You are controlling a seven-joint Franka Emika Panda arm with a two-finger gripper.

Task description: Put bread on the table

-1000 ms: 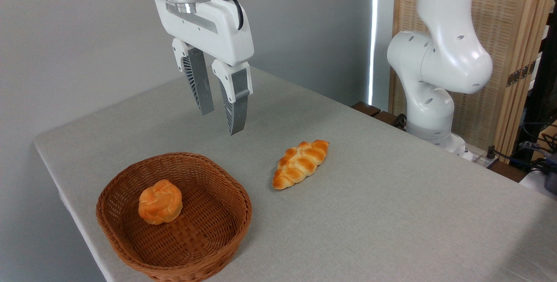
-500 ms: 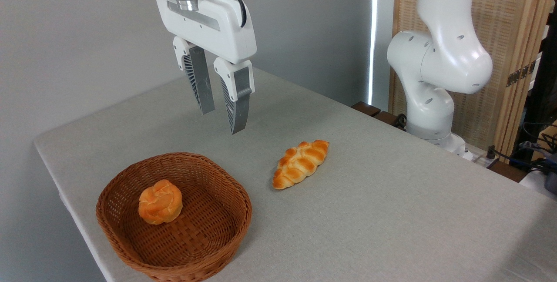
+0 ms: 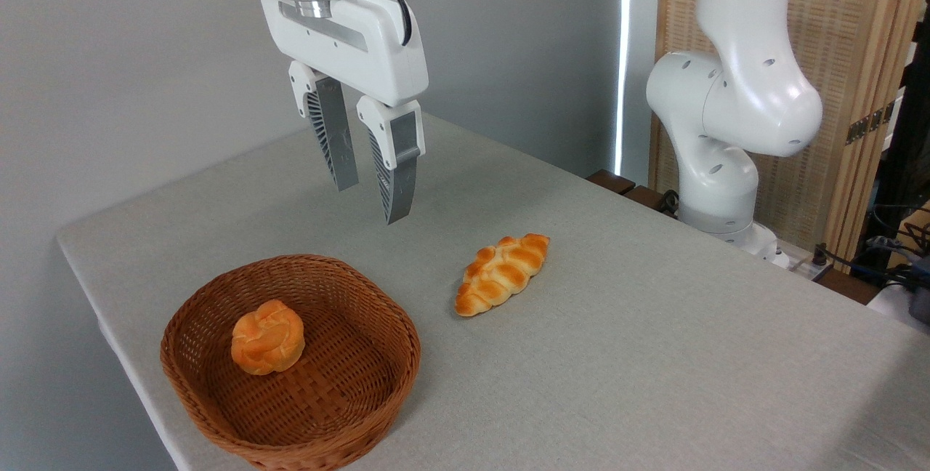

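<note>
The bread, a small round golden-orange bun with a knotted top, lies inside a brown wicker basket near the front left of the light grey table. My gripper hangs in the air above and behind the basket, to the bun's upper right, well clear of it. Its two grey fingers point down with a wide gap between them and nothing held.
A longer braided oval loaf lies on the table to the right of the basket. The arm's white base stands at the back right edge. The table's left and front edges run close to the basket.
The gripper has shifted slightly to the right over the second. The bun, basket and loaf have not moved.
</note>
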